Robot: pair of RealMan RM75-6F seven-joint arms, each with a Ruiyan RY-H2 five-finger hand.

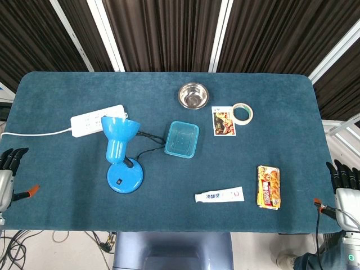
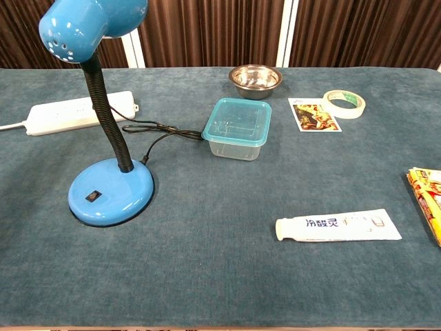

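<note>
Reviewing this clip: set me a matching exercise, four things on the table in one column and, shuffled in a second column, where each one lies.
Things:
1. steel bowl
2. toothpaste tube
3. power strip
4. tape roll

Places:
A. touching the picture card's far right corner
B. near edge, left of the snack pack
C. far side, beyond the plastic container
D. left, beyond the lamp's blue shade

Pairs: 1-C, 2-B, 3-D, 4-A
</note>
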